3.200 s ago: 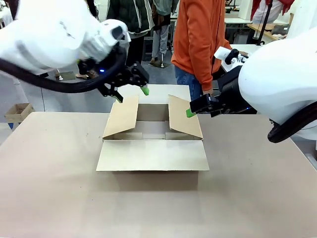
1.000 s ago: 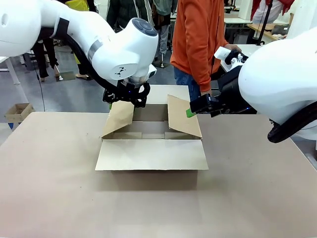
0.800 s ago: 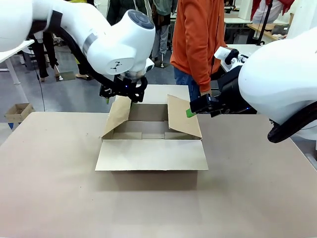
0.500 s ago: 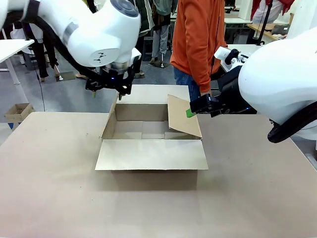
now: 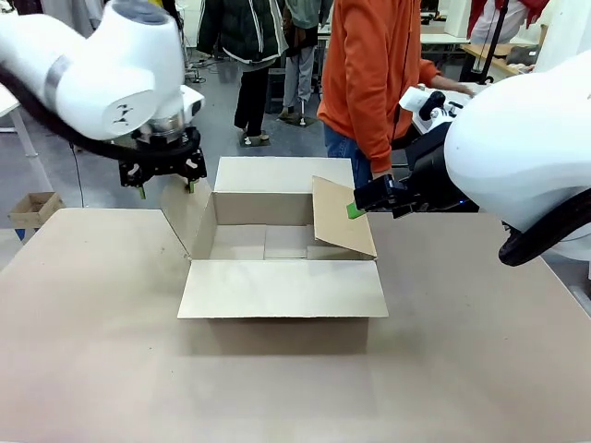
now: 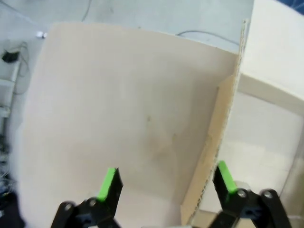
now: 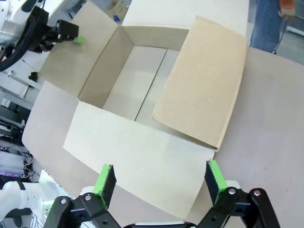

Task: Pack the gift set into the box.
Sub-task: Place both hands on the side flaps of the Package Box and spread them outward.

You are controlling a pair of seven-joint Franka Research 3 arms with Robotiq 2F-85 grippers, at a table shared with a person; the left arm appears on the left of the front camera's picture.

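Note:
The box (image 5: 283,277) stands open in the middle of the table, its inside bare. Its left flap (image 5: 187,215) leans outward, the right flap (image 5: 343,218) tilts in over the opening, and the near flap lies flat. My left gripper (image 5: 166,189) hangs open just above and left of the left flap. In the left wrist view that gripper (image 6: 166,179) points at the flap (image 6: 133,123). My right gripper (image 5: 358,209) is open at the right flap's outer edge. The right wrist view has its gripper (image 7: 159,177) above the box (image 7: 142,90). The gift set is out of view.
A person in an orange top (image 5: 369,83) stands behind the box at the far side. A much smaller brown carton (image 5: 32,208) sits on the floor at the far left. Bare tabletop (image 5: 277,388) stretches in front of the box.
My left gripper swung from over the box out to the left, and the left flap went from leaning inward to leaning outward. The right arm held still.

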